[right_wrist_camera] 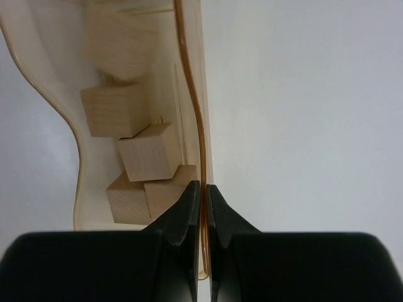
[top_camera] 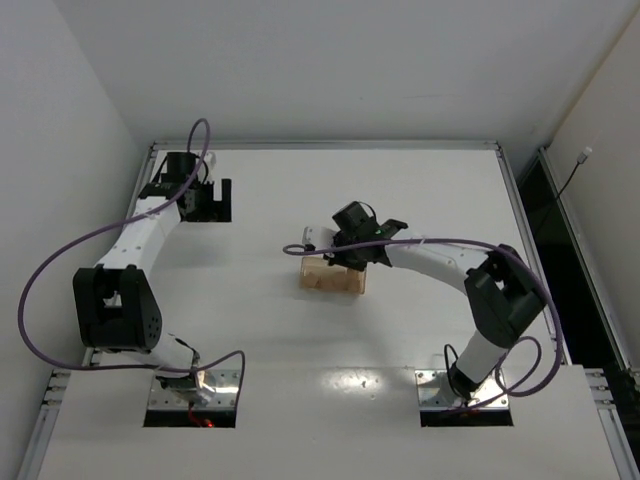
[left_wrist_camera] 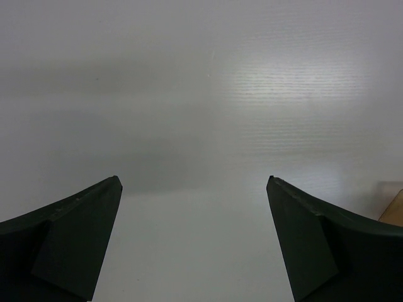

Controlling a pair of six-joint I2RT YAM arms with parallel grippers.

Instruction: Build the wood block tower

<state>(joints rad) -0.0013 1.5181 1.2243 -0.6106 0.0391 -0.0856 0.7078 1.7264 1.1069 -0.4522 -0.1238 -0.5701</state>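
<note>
Several light tan wooden cubes (right_wrist_camera: 150, 151) lie jumbled inside a translucent tan tray (right_wrist_camera: 192, 94); none stands in a column, and no wood block tower is in view. My right gripper (right_wrist_camera: 203, 184) is shut on the tray's thin side wall, one finger inside beside a cube (right_wrist_camera: 170, 192) and one outside. From above, the tray (top_camera: 333, 278) sits mid-table, partly under the right gripper (top_camera: 352, 255). At the far left my left gripper (top_camera: 215, 200) stands open over bare table, its jaws (left_wrist_camera: 194, 179) wide apart with nothing between them.
White walls close in the table at the left and back. A dark gap (top_camera: 545, 215) runs along the table's right edge. A tan sliver (left_wrist_camera: 393, 206) shows at the right edge of the left wrist view. A purple cable (top_camera: 40, 270) loops out from the left arm.
</note>
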